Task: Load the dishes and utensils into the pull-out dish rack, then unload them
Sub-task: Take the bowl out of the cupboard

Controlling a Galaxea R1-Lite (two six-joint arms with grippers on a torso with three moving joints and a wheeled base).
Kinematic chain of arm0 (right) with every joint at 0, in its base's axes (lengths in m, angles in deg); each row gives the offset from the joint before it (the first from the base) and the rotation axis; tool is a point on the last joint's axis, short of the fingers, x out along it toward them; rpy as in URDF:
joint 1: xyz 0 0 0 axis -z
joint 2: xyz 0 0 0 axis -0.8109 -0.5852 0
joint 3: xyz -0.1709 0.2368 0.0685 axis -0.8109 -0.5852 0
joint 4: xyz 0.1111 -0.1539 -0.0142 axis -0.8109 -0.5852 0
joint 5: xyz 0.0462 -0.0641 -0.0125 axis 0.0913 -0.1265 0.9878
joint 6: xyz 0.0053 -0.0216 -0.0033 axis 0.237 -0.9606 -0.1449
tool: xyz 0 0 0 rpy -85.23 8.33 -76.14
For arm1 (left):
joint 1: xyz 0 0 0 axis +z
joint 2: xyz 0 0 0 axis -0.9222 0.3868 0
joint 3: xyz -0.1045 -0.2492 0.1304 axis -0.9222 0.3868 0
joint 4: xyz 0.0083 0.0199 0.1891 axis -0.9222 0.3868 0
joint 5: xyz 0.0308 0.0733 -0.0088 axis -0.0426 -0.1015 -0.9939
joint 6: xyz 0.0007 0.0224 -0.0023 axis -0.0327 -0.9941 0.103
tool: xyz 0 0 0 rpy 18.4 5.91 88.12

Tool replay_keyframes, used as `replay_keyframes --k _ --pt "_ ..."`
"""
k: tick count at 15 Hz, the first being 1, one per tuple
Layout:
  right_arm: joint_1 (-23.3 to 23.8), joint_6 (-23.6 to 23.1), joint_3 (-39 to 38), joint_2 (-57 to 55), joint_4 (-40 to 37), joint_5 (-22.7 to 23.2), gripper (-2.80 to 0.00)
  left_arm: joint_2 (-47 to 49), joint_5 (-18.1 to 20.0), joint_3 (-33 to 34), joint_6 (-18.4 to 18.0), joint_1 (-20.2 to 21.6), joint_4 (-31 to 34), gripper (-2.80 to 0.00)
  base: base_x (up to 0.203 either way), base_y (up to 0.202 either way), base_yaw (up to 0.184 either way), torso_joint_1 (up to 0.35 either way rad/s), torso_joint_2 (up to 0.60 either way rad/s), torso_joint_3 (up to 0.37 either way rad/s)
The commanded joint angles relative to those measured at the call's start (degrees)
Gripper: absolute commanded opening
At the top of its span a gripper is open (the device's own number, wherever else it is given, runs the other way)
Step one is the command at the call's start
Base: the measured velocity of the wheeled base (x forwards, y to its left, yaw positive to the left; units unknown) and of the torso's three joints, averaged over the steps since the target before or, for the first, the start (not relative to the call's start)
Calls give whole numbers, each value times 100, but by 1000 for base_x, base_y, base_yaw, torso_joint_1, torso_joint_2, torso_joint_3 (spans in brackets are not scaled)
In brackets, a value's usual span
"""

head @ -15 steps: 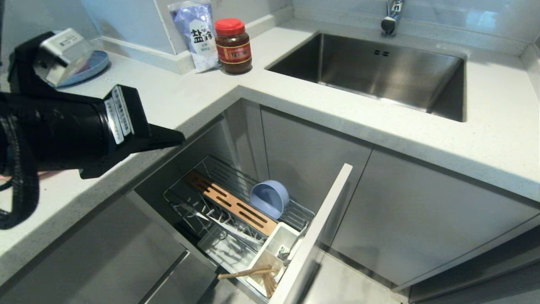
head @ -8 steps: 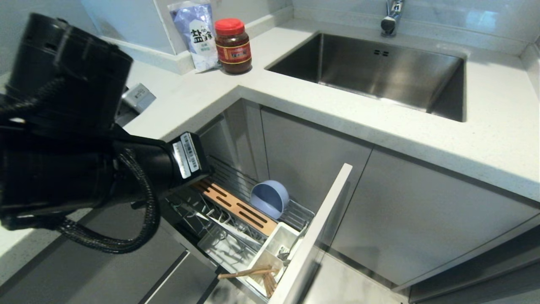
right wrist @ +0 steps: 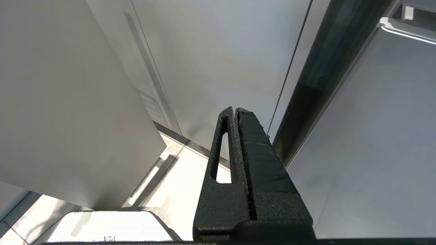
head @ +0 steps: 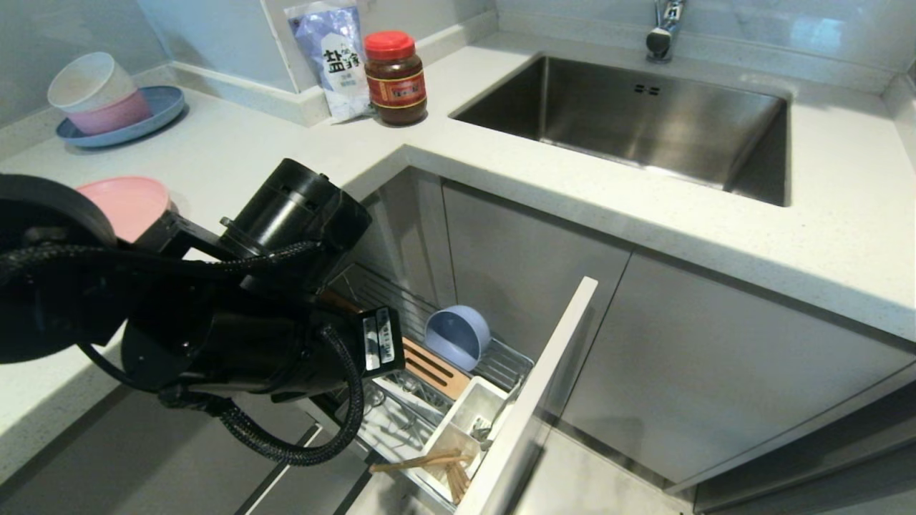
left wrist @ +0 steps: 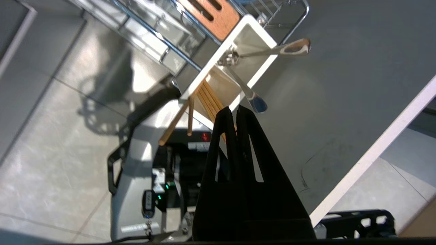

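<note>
Left pincer (left wrist: pixel 235 109) closed, empty — poised over chopsticks (left wrist: pixel 207 98).

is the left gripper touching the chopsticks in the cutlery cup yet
Cannot tell. In the left wrist view the shut left gripper overlaps the chopsticks in the cutlery cup, showing neither contact nor gap.

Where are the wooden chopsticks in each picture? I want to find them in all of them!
Head view: the chopsticks lean out of the near end of the white cutlery cup, at the bottom middle.
Left wrist view: the chopsticks fan out of the same cutlery cup, just past the shut left gripper.
Right wrist view: not there, only cabinet fronts and floor.
Shared landmark: the white cutlery cup, beside the slotted wooden board.
</note>
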Motion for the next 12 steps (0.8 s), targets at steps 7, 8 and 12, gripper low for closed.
replay_keyframes --k 7,8,12 --pt "-1 0 -9 24 2 0 -280 980 337 653 199 745 -2139 -280 0 0 0 0 0 0" --pt "-3 0 -9 24 -3 0 -280 1116 331 787 202 809 -2492 -280 0 0 0 0 0 0" --pt "-6 0 -9 24 3 0 -280 1567 336 910 174 831 -3327 0 0 0 0 0 0 0"
